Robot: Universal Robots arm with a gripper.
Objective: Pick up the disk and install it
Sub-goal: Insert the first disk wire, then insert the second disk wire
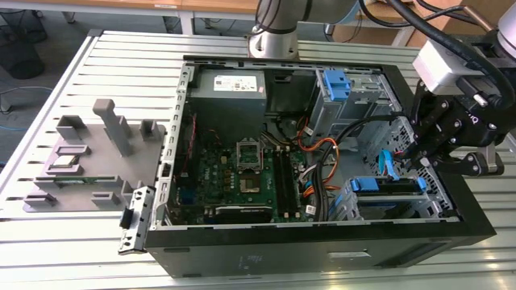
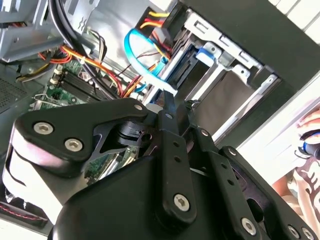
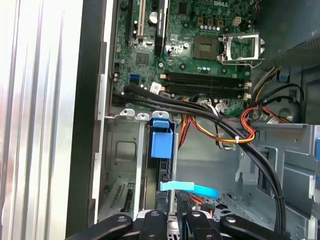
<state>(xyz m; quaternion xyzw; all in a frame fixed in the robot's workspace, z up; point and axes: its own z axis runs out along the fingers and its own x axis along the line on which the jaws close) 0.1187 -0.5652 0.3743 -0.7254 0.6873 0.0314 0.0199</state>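
A: Setting? 
B: A slotted silver aluminium worktable (image 1: 57, 90) with long parallel grooves spans most of the exterior view. Light on it is even and bright, with no hard shadows.

A: Behind it?
B: A brown wooden desktop (image 1: 121, 5) on white metal legs (image 1: 187, 24), along the far edge. A grey floor (image 1: 60, 33) lies beneath it, with a black mesh bin (image 1: 18, 51) at the exterior view's left and a thin blue cable (image 1: 16, 96) trailing on the floor nearby.

A: Right side?
B: Tan cardboard-coloured panels (image 1: 379, 27) behind the table.
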